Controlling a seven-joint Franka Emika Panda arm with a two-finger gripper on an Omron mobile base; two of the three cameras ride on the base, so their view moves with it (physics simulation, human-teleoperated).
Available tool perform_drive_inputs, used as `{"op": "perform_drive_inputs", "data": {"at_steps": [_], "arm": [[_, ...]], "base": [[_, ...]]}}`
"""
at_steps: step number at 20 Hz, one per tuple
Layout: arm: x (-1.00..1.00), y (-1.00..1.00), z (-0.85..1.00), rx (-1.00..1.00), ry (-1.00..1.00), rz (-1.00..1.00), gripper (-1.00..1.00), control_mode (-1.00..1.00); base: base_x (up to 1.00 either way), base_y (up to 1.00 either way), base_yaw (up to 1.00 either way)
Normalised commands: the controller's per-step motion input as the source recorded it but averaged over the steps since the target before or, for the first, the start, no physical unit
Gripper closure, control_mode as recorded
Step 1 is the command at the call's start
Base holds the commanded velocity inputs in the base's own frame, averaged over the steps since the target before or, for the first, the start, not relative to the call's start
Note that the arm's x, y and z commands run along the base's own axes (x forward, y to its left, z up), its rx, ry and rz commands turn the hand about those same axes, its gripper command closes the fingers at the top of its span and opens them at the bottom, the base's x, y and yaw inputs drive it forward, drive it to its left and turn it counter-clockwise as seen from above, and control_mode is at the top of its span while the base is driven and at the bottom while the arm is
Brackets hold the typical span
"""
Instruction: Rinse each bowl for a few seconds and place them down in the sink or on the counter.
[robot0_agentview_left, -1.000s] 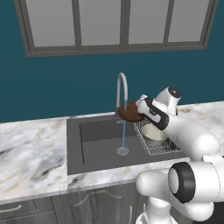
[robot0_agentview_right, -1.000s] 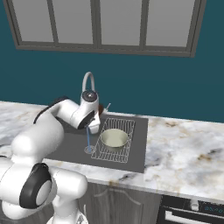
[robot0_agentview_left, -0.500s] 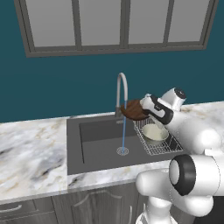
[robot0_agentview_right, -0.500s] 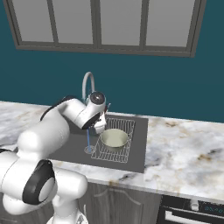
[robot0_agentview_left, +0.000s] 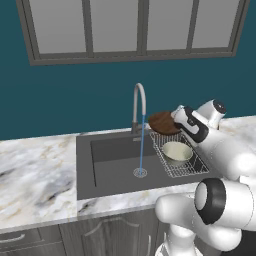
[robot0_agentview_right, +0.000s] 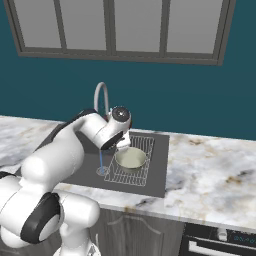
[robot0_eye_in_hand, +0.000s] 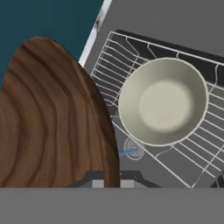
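Marble table (robot0_agentview_left: 40, 170) w/ sink (robot0_agentview_left: 107, 172), water running. Brown bowl (robot0_agentview_left: 162, 122), clamped in pincer (robot0_agentview_left: 176, 120), has shifted right, away from stream, now over rack (robot0_agentview_left: 187, 167). Cream bowl (robot0_agentview_left: 176, 152) sits in rack. Rinse likely done; set-down next.

The dark reddish-brown bowl (robot0_agentview_left: 163, 123), wood-grained on its outside, hangs tilted on edge above the back right part of the sink (robot0_agentview_left: 112, 165), clear of the basin floor and just right of the faucet's water stream. The pale cream-green bowl (robot0_agentview_left: 176, 152), glossy inside, sits upright with its mouth up on the wire rack in the right half of that sink. The marble counter (robot0_agentview_left: 35, 175) wraps the sink on its left, front and right.
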Motion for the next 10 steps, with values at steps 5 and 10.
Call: {"op": "perform_drive_inputs", "data": {"at_steps": [5, 10], "arm": [[0.0, -0.45, 0.2, 0.0, 0.04, -0.12, 1.0, -1.0], [-0.06, -0.52, 0.13, 0.0, 0.04, -0.17, 1.0, -1.0]], "base": [[0.0, 0.0, 0.0], [0.0, 0.0, 0.0]]}}
